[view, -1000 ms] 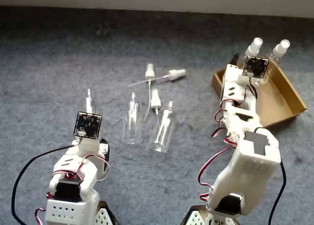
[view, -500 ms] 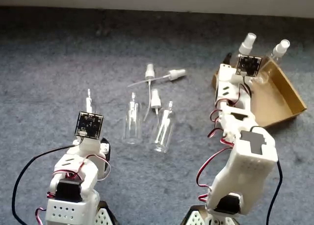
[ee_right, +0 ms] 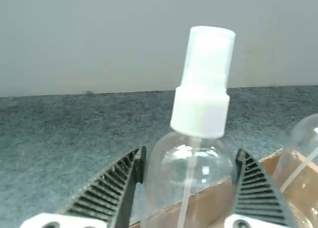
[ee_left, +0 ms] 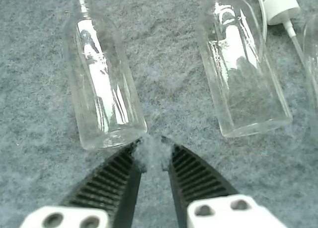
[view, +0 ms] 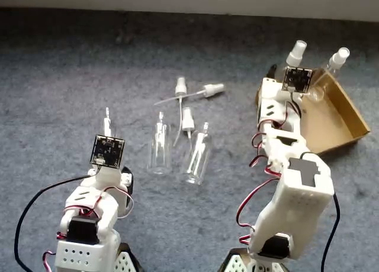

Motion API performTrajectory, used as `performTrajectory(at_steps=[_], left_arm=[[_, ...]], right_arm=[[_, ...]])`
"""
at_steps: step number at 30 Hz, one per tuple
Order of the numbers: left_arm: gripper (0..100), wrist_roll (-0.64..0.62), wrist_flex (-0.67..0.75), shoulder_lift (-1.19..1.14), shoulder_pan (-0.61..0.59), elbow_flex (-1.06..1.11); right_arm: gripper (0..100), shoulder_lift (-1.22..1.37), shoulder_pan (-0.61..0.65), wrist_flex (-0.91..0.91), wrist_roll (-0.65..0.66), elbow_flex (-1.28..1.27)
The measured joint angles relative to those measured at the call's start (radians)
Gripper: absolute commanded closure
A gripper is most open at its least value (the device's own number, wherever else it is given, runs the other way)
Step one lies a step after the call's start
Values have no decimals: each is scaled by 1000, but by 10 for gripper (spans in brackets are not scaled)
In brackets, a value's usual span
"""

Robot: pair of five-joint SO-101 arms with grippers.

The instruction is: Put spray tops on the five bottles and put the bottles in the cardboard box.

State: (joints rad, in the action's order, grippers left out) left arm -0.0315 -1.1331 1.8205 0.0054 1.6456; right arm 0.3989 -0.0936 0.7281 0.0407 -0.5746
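Jaws of my right gripper are open on either side of a round clear bottle. It stands upright with a white spray top on its neck and a thin tube running down inside. From the high camera I place it at the left edge of the cardboard box, at the far right of the grey carpet; I cannot tell whether it rests on the box floor. A second capped bottle stands just to its right at the box. My left gripper is low over the carpet, jaws only a sliver apart with nothing between them, tips just short of the base of an uncapped clear bottle lying on its side. Another uncapped bottle lies beside it to the right, and a third further right. Three loose spray tops, white with long tubes, lie by these bottles' necks, mid-carpet
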Motion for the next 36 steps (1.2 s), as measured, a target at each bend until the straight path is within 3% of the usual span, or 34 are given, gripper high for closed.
performTrajectory(at_steps=[36], left_arm=[[995,0,0,0,0,0]], right_arm=[[731,-97,6,-3,0,-138]])
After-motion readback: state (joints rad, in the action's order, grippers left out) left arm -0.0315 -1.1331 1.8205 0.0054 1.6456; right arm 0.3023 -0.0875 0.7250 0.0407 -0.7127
